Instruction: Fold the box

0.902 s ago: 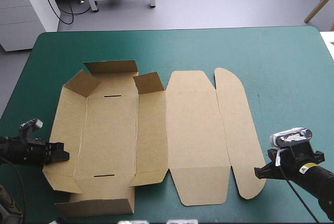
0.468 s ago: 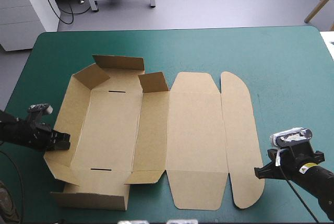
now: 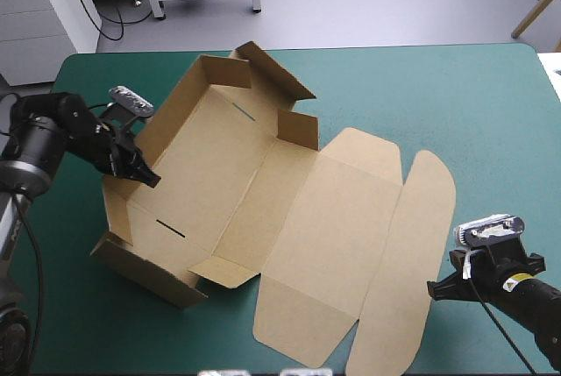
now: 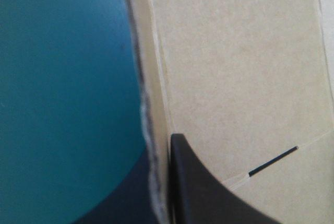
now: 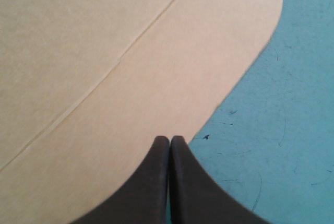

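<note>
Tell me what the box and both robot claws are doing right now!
box: open, walls raised at one end, lid flat.
left gripper: shut on the box, at a raised wall.
right gripper: shut, holding nothing, over the edge of the rounded flap.

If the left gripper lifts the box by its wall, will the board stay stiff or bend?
Probably bends: the box is creased board. It likely hinges at its creases, where walls stand. Probably light: thin single sheet.

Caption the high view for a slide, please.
Left gripper holds the box by a raised wall; right gripper shut nearby.
</note>
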`<act>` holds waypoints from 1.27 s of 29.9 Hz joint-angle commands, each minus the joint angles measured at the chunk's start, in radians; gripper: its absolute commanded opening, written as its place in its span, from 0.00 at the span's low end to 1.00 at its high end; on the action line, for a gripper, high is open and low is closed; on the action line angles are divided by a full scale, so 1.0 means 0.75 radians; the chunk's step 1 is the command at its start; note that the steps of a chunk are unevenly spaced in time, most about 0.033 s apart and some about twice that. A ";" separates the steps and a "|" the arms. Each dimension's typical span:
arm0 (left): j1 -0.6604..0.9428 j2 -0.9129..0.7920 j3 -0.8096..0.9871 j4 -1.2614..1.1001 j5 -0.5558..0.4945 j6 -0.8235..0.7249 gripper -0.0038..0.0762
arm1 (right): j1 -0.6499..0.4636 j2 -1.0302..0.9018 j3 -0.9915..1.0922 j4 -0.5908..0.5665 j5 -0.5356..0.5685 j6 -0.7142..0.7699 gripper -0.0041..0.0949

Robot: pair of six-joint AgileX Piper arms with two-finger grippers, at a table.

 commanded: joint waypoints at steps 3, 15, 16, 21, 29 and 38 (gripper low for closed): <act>-0.263 0.029 -0.166 0.256 -0.162 0.007 0.04 | -0.007 0.003 -0.037 0.027 -0.070 -0.014 0.02; -0.677 0.110 -0.202 0.684 -0.587 0.158 0.04 | -0.007 0.003 -0.037 0.027 -0.070 -0.014 0.02; -0.699 0.112 -0.202 0.681 -0.613 0.186 0.04 | -0.007 0.003 -0.037 0.027 -0.070 -0.014 0.02; -0.790 0.121 -0.202 0.655 -0.676 0.293 0.04 | -0.007 0.003 -0.037 0.027 -0.070 -0.014 0.02; -0.866 0.121 -0.202 0.266 -0.718 0.659 0.04 | -0.007 0.003 -0.037 0.027 -0.070 -0.014 0.02; -0.889 0.121 -0.202 0.250 -0.723 0.707 0.04 | -0.007 0.003 -0.037 0.027 -0.070 -0.014 0.02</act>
